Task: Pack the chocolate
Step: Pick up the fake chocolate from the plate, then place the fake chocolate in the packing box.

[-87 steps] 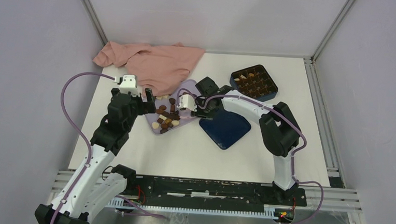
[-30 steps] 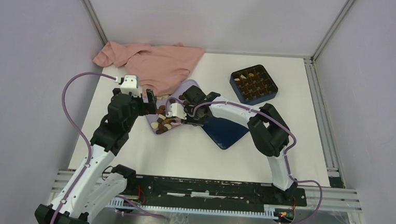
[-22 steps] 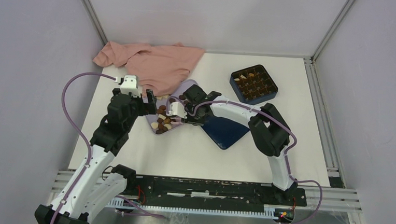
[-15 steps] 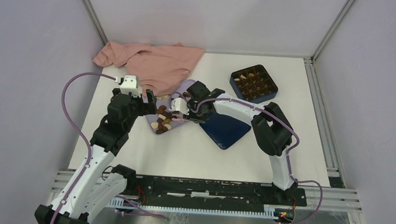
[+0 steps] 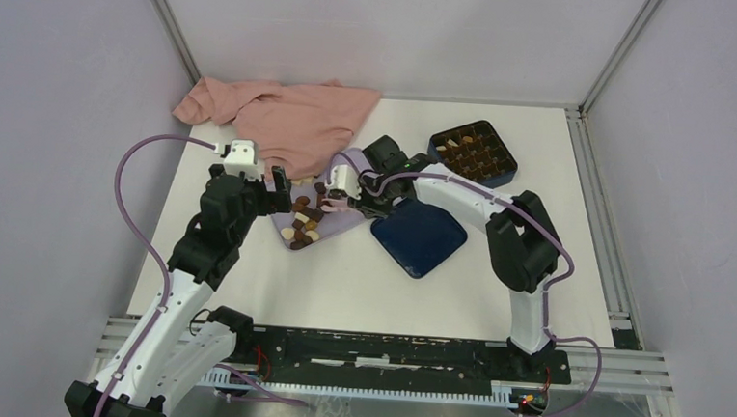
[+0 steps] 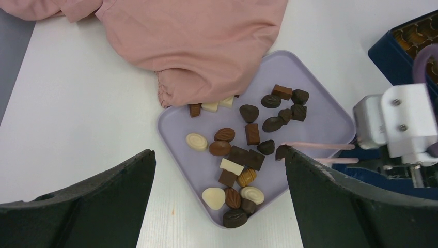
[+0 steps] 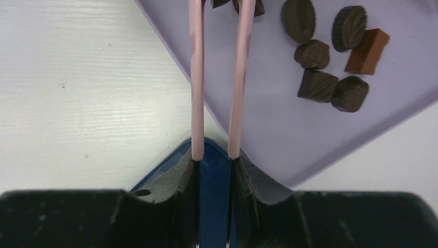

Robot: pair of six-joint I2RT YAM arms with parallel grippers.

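Several pieces of chocolate (image 6: 243, 155), dark, brown and cream, lie on the lilac tray (image 6: 320, 119). My right gripper (image 7: 214, 157) is shut on pink tweezers (image 7: 196, 77) that reach over the tray's right corner. A dark piece (image 6: 281, 152) sits between the tweezer tips. In the top view this gripper (image 5: 360, 200) is between the tray (image 5: 343, 220) and the dark blue box (image 5: 472, 157), whose grid holds several pieces. My left gripper (image 6: 219, 152) hangs open above the tray's left side, holding nothing.
A pink cloth (image 5: 283, 116) lies at the back left, its hem over the tray's back left edge and a few pieces. The box's flat blue lid (image 5: 419, 236) lies right of the tray, under my right wrist.
My right gripper has drawn back to the right and away from the middle of the tray, tweezers still in it. The left arm has stayed still.
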